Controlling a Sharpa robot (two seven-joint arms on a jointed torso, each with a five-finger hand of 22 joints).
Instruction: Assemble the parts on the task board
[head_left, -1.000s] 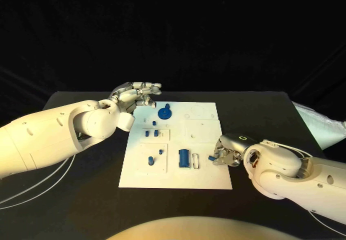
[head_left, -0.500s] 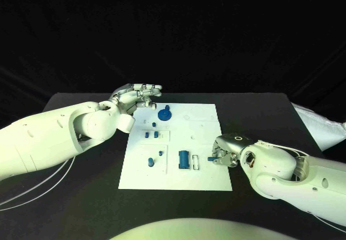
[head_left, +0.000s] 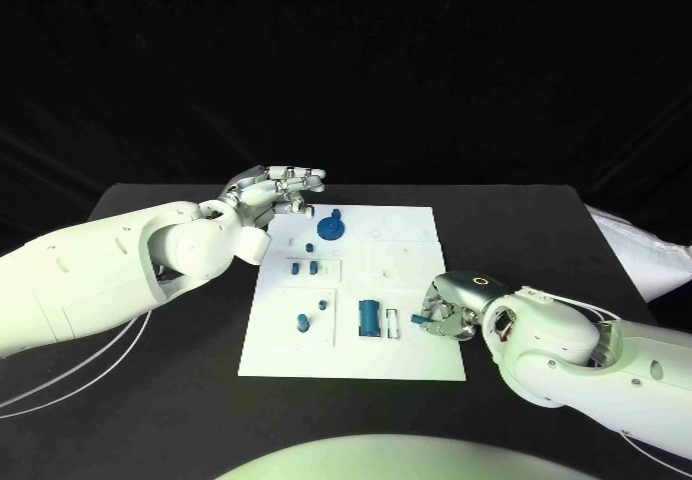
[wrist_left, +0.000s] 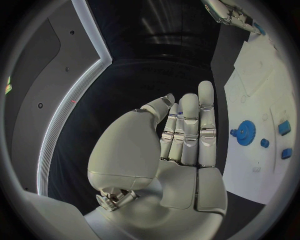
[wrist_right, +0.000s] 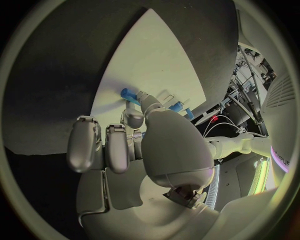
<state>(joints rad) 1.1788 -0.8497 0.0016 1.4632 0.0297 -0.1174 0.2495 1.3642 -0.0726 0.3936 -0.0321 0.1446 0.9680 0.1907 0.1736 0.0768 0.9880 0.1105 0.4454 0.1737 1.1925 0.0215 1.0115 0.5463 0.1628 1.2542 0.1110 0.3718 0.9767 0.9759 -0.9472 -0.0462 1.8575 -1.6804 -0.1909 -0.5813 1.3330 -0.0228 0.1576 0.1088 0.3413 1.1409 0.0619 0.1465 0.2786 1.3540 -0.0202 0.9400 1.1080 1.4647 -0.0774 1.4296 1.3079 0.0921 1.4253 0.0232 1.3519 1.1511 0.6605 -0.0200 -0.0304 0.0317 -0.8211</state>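
The white board (head_left: 410, 355) lies mid-desk (head_left: 144, 390) and carries blue parts: a gear (head_left: 330, 229) near its far edge, small pegs (head_left: 303, 268) further in, a cylinder (head_left: 369, 317) in a recess. The right hand (head_left: 444, 316) pinches a small blue part (head_left: 421, 320) at the board's right edge. The left hand (head_left: 274, 187) hovers by the far left corner, fingers straight and together, holding nothing

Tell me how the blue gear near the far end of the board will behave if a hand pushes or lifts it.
The blue gear looks like rigid moulded plastic, so it should stay stiff and probably feel light. Its toothed rim, clear in the left wrist view, likely gives fingers some purchase. It seems to lie flat on the task board, so a push would more likely slide it than roll it.
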